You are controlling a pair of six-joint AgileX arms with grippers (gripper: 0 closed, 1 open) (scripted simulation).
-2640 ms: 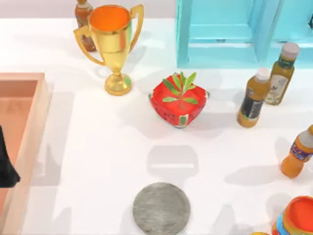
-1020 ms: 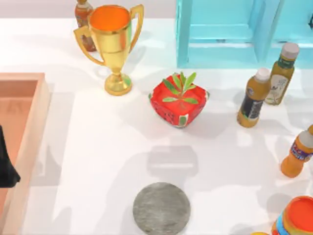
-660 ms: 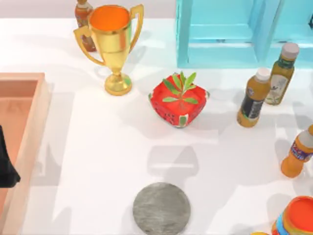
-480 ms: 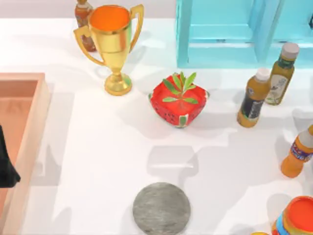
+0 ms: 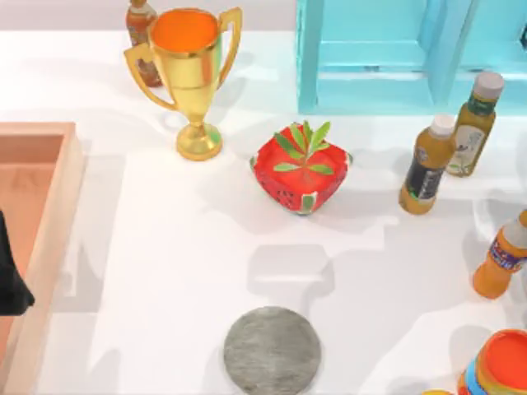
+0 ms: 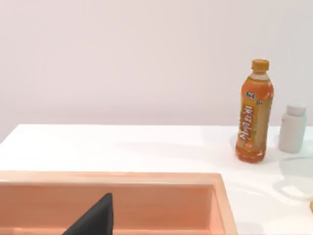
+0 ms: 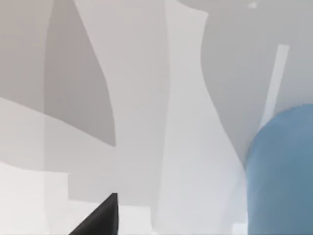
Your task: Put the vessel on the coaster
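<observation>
Work on the table is at an early stage, by the look of it: the flat round grey stone-textured coaster (image 5: 272, 350) lies bare at the six o'clock edge of the white table (image 5: 181, 247) in the top view, with nothing standing on it. The small plain blue cup-like vessel (image 7: 281, 171) appears close up in the right wrist view, a smooth, pale blue rounded wall standing on the white surface just beside the dark tip of the right gripper's finger (image 7: 100, 218). Whether that gripper is open or closed cannot be told, nor whether it touches the vessel. Judging from this, the grasp, the lift and the carry to the coaster all remain to be done. The left arm (image 5: 10, 271) sits parked at nine o'clock over the pale wooden tray (image 5: 58, 206); its gripper's state cannot be told either. A red watermelon-patterned pot with green leaves (image 5: 301, 167) stands at the centre, twelve o'clock from the coaster and well apart from it.
</observation>
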